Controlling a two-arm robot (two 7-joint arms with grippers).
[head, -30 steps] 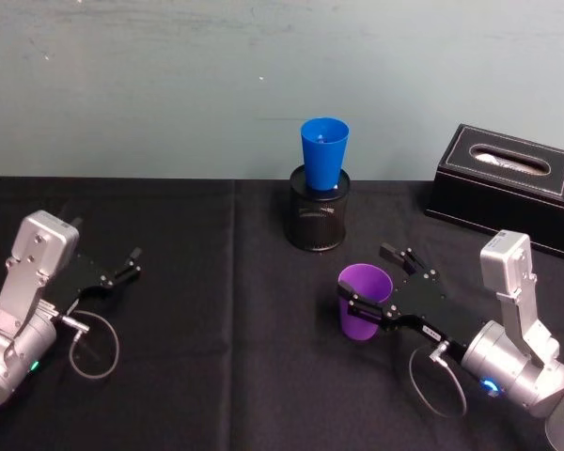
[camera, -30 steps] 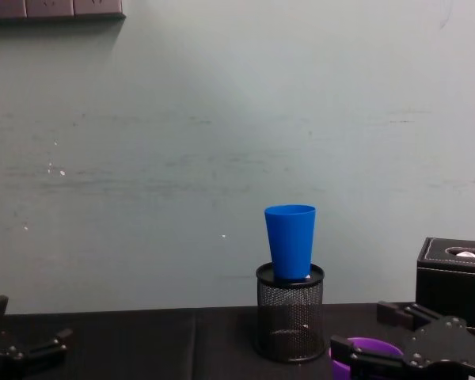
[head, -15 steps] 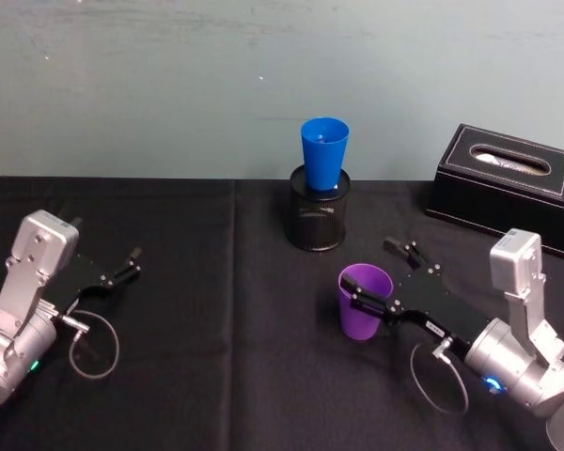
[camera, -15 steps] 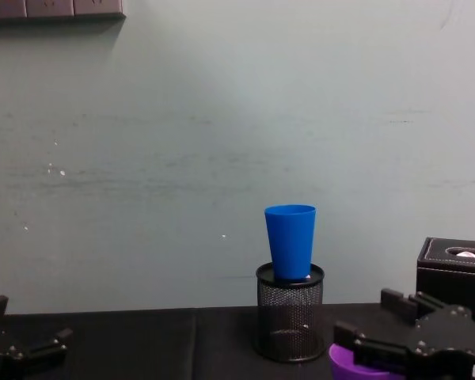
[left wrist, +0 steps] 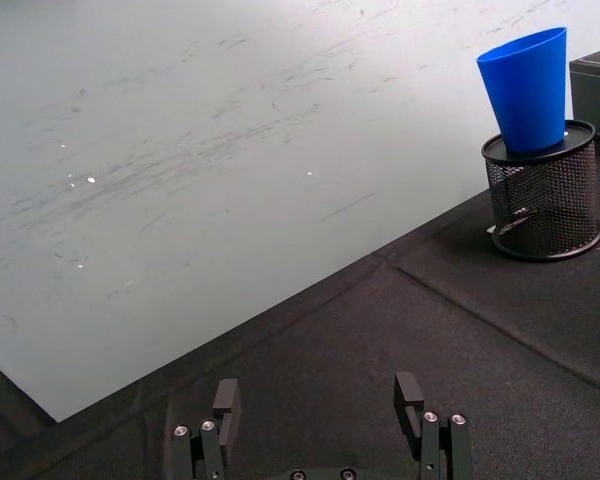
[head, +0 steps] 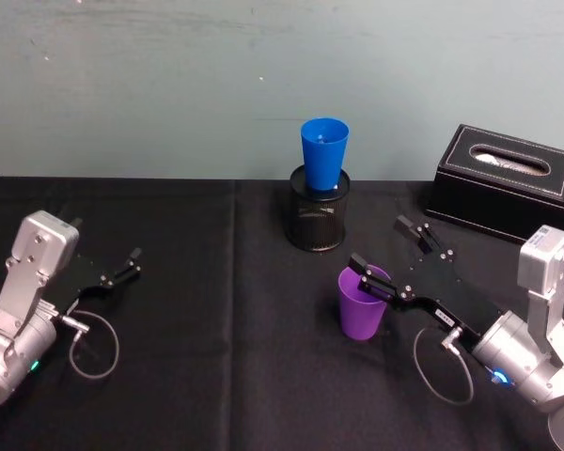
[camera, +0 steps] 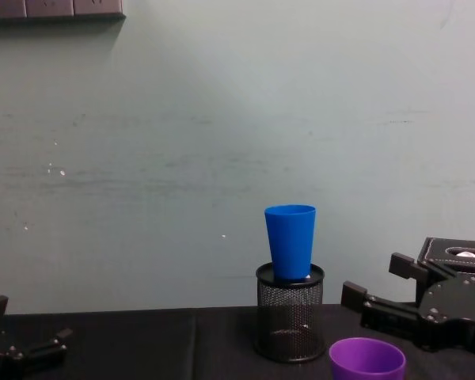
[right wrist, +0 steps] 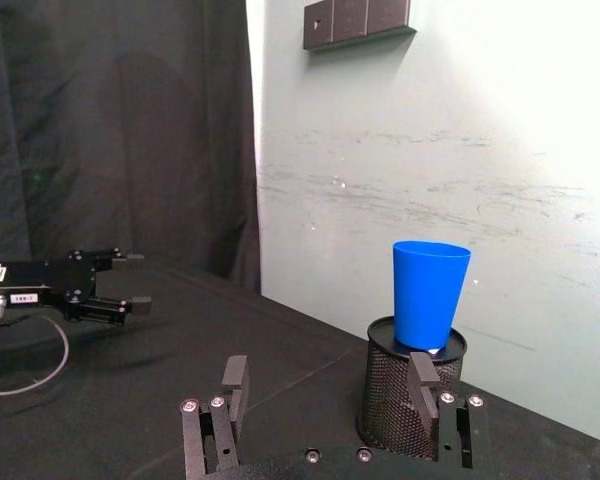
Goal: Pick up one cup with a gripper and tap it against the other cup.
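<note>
The purple cup (head: pixel 362 307) stands upright on the black cloth, also low in the chest view (camera: pixel 367 361). My right gripper (head: pixel 385 250) hovers open just above and to the right of it, holding nothing; one finger crosses the cup's rim in the head view. The chest view shows this gripper (camera: pixel 376 279) clear above the cup. The blue cup (head: pixel 323 155) sits upright on a black mesh pen holder (head: pixel 317 224) behind, straight ahead of the right gripper (right wrist: pixel 329 375) in its wrist view, blue cup (right wrist: pixel 430 295). My left gripper (head: pixel 132 261) rests open at the far left.
A black tissue box (head: pixel 508 188) stands at the back right, close behind the right arm. A cable loop (head: pixel 94 346) lies beside the left arm. The pale wall (head: pixel 169 85) runs right behind the pen holder.
My right gripper, which had its open fingers around the purple cup, has lifted and pulled back to the right. The cup stayed on the cloth. The left arm has not moved.
</note>
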